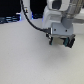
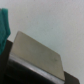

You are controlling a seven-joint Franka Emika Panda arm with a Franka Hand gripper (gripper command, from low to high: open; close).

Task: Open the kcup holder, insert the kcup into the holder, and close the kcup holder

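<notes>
1. From where I stand, the white-bodied end effector [image 1: 60, 42] hangs low over the pale, plain surface [image 1: 25, 57], with dark fingers and a teal-green patch at its tip. I cannot tell whether the fingers are spread or pressed together, nor whether anything sits between them.
2. The wrist view shows a flat grey-beige slab with a dark edge [image 2: 35, 57] close under the camera, and a teal-green shape [image 2: 4, 22] at the frame edge. It is too blurred to say whether this slab belongs to the black boxy kcup holder.
3. The small white kcup with the green top is not visible for certain in either view; the teal patch may or may not be it.
4. To do this step well, I judge the approach should be slow, squared to the holder's front handle, before pulling straight outward.
5. The white arm [image 1: 57, 17] descends from the upper frame, wrist pointing nearly straight down, a black cable [image 1: 30, 20] looping beside it.
</notes>
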